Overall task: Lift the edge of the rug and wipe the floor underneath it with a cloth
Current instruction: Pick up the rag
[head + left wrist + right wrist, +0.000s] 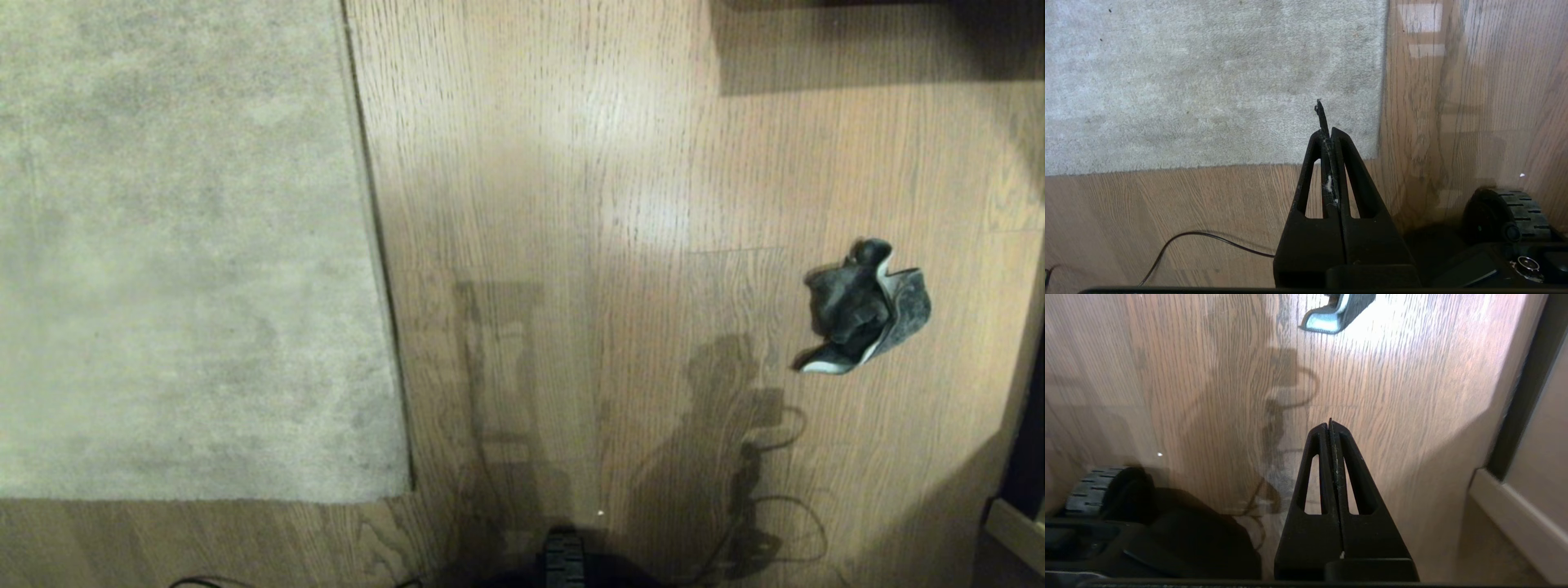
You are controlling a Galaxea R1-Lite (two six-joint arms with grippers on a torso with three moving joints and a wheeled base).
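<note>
Nearest my wrist cameras, my left hand (1329, 130) and right hand (1329, 424) were both clenched on nothing above the floor (571, 204). The rug edge (375, 245) lay flat to my left, and the cloth (865, 306) sat crumpled well apart on my right.

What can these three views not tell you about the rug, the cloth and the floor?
- Rug: head view's left and top edges cut it off, so its full extent is unknown.
- Floor under the rug: hidden; the rug lies flat.
- Cloth: right wrist view's top edge crops it; only a corner shows.
</note>
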